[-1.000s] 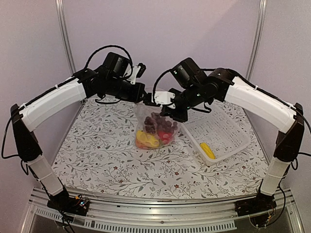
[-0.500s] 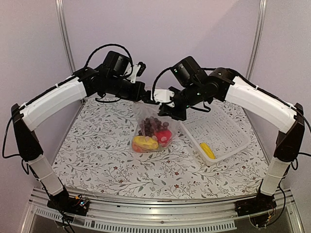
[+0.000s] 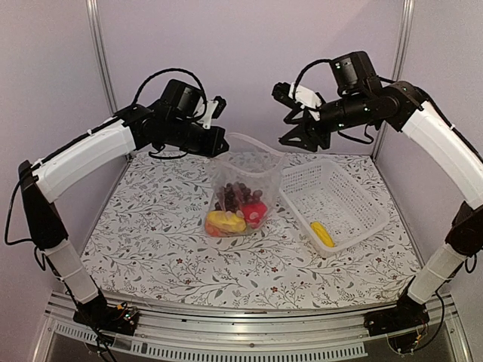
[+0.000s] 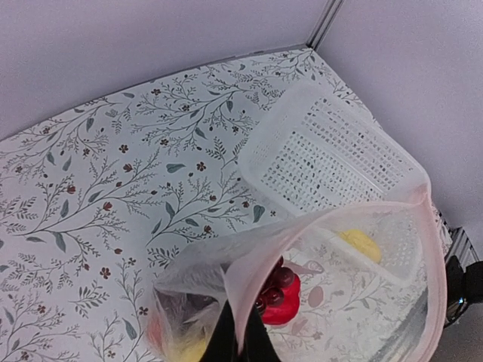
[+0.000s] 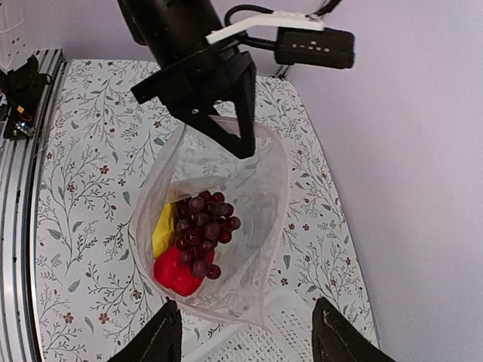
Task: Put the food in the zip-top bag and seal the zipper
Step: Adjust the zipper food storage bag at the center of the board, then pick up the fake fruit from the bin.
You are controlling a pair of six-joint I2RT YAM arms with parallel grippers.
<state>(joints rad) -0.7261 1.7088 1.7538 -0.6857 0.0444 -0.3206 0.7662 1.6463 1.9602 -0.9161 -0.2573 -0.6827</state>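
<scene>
The clear zip-top bag (image 3: 243,183) stands on the table with its mouth wide open. My left gripper (image 3: 219,148) is shut on the bag's left rim and holds it up; in the left wrist view the fingers (image 4: 241,343) pinch the pale pink zipper (image 4: 430,256). Inside lie dark grapes (image 5: 202,228), a red piece (image 5: 176,273) and a yellow piece (image 5: 161,228). My right gripper (image 3: 300,140) hangs open, above and to the right of the bag, with nothing between its fingers (image 5: 163,341). Another yellow piece (image 3: 322,234) lies in the white basket (image 3: 355,197).
The white lattice basket (image 4: 324,147) sits right of the bag, touching or nearly touching it. Floral cloth (image 3: 151,234) covers the table. Walls and frame posts close in the back and sides; the left arm's wrist (image 5: 198,68) hangs over the bag's far rim.
My right gripper has let go of the bag's rim, opened and swung up and to the right. The bag has stayed in place, its mouth now gaping. The left arm kept its hold.
</scene>
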